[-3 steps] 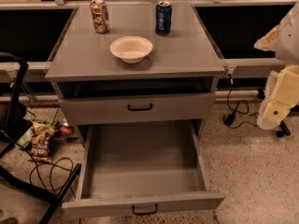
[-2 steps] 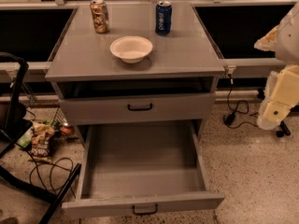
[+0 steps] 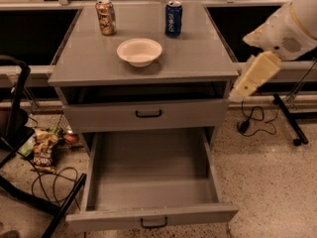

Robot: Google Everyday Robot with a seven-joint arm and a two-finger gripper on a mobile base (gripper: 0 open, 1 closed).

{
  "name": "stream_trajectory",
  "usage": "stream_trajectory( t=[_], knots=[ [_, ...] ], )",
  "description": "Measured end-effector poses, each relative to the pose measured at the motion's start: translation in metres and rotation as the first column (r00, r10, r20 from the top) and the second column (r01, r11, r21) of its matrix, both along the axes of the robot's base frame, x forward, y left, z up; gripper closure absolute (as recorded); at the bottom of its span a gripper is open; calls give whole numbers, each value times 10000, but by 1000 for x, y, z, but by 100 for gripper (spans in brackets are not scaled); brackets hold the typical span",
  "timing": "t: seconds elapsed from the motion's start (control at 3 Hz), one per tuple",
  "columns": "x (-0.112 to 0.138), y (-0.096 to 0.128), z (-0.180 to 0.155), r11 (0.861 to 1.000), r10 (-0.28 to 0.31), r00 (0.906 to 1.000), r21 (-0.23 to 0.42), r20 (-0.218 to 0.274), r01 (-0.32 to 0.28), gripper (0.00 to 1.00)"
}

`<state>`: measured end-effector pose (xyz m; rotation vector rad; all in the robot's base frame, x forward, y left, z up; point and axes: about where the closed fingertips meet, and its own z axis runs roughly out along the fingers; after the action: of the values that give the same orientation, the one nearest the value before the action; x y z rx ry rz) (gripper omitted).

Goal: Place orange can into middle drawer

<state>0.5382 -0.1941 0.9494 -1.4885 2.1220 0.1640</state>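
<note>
The orange can point(image 3: 105, 17) stands upright at the back left of the grey cabinet's top. The middle drawer point(image 3: 148, 216) is pulled fully open below and holds nothing; its small black handle is on the front panel. My gripper point(image 3: 253, 77), cream-coloured, hangs from the white arm at the right, just off the cabinet's right edge above top-surface height. It is far from the can and holds nothing that I can see.
A blue Pepsi can point(image 3: 173, 18) and a white bowl point(image 3: 139, 51) also stand on the cabinet top point(image 3: 198, 58). The upper handled drawer point(image 3: 148, 114) is closed. A snack bag point(image 3: 44, 150), cables and a black frame point(image 3: 15, 133) lie at the left; a black stand point(image 3: 290, 119) at the right.
My arm and gripper have moved left, closer to the cabinet's right edge. The cans, bowl and drawers have not moved.
</note>
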Motion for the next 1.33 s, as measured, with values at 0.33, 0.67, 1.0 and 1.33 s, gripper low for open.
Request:
stream_trajectory(
  t=[0.33,0.67,1.0,1.33],
  knots=[
    [48,23,-21,9612,-635,9980,2692,54,597,0],
    [81,63,-14,8808,-913,9942,4705,575,537,0],
    [102,103,9,8109,-1081,9767,5848,1855,-214,0],
    [109,126,20,8292,-1546,9513,5585,2667,-219,0]
  ],
)
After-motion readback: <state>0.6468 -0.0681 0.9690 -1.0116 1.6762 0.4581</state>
